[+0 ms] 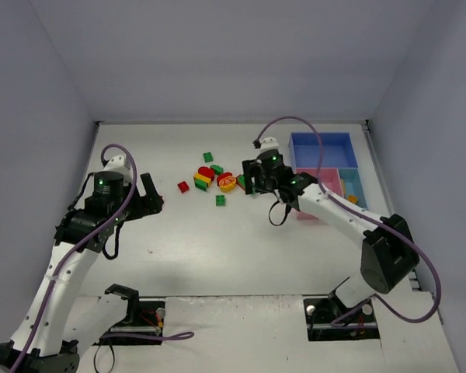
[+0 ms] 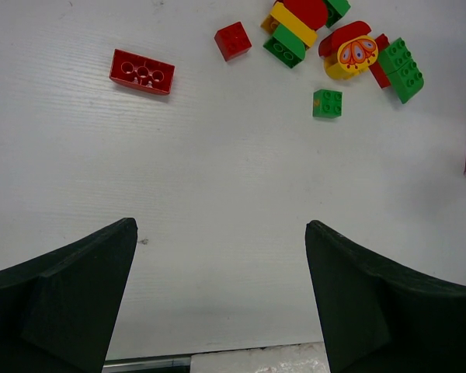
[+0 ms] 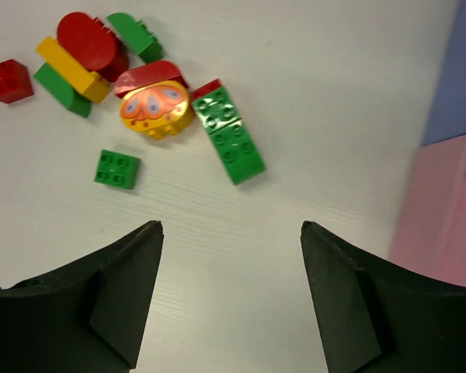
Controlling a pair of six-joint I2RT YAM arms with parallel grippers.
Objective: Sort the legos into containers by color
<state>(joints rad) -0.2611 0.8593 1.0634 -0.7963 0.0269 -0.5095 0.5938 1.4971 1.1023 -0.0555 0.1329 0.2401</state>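
Observation:
The legos lie loose in a cluster (image 1: 213, 179) at the table's middle, in red, green and yellow. The right wrist view shows a long green brick (image 3: 233, 140), a yellow dome piece (image 3: 155, 109), a small green brick (image 3: 116, 169) and a stacked red, yellow and green lump (image 3: 74, 66). The left wrist view shows a red flat brick (image 2: 142, 71) lying apart. The containers stand at the right: blue (image 1: 322, 150), pink (image 1: 318, 193) and light blue (image 1: 349, 185). My right gripper (image 3: 231, 229) is open and empty, just short of the long green brick. My left gripper (image 2: 221, 233) is open and empty, left of the cluster.
An orange piece (image 1: 351, 199) lies in the light-blue compartment. The pink container's wall (image 3: 443, 217) is close on the right gripper's right. White walls enclose the table on the left, back and right. Purple cables loop over both arms.

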